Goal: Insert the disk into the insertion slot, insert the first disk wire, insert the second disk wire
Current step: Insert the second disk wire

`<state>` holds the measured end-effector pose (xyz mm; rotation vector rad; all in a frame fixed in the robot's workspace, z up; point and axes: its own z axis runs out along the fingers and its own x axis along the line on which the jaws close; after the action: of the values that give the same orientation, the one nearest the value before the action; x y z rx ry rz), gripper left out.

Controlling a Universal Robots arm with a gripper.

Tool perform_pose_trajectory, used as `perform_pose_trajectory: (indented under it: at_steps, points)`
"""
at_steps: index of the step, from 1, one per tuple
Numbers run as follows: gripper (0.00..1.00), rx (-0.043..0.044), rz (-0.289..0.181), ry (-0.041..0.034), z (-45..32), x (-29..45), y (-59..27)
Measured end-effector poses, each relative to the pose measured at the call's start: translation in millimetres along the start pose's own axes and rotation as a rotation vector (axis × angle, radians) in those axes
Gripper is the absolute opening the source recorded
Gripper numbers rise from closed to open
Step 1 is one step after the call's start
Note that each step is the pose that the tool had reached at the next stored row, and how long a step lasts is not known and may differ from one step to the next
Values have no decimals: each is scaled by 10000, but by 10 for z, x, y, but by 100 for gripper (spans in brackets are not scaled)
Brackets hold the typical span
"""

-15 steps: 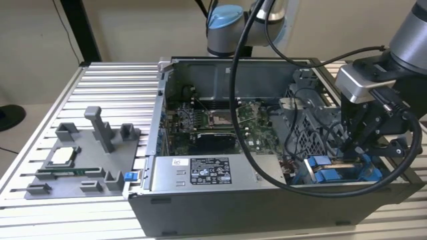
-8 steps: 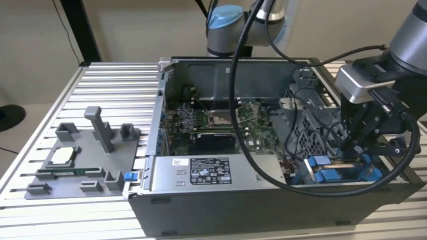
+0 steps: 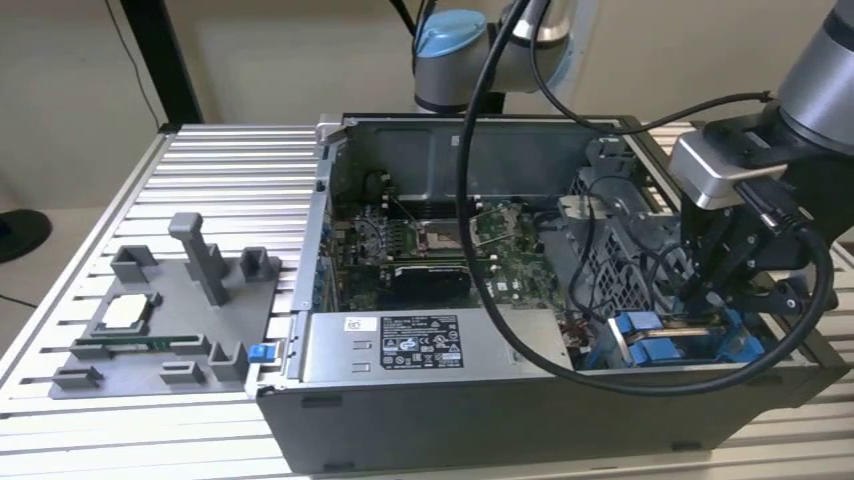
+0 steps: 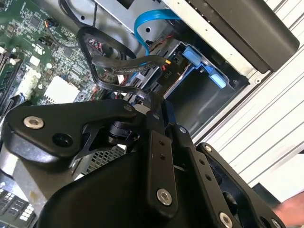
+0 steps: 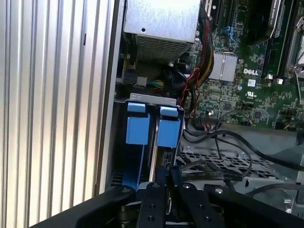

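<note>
The arm [image 3: 801, 90] enters from the exterior view's upper right and points its gripper [image 3: 703, 300] down into the near right corner of the open case [image 3: 534, 400]. The gripper sits just above the slot [image 3: 667, 345], where blue plastic pieces show beside grey perforated metal.

In the first wrist view, the fingers [image 5: 159, 190] stand close together, almost meeting, directly over the slot [image 5: 152, 128]. Two blue tabs sit side by side at the slot's end, with a thin pale edge running between them toward the fingers; this may be the disk [image 5: 153, 156] standing on edge in the bay, but that cannot be confirmed. Whether the jaws grip anything cannot be told.

The second wrist view shows the gripper [image 4: 156, 109] from the opposite side, fingers narrow, next to a black cable bundle [image 4: 118, 64] and a blue flat cable [image 4: 142, 23]. A blue carrier piece [image 4: 204, 64] lies beyond them.

The exterior view adds the power supply [image 3: 427, 345] at the near wall, the motherboard [image 3: 441, 240] and a grey fixture [image 3: 160, 320] on the table [image 3: 227, 160] at left.
</note>
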<state>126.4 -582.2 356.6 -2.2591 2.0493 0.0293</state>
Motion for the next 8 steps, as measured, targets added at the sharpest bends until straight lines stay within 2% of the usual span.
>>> perform_pose_trajectory:
  at_steps: [8]
  points:
    - [0, 4, 17, -38, 39, 5, -11]
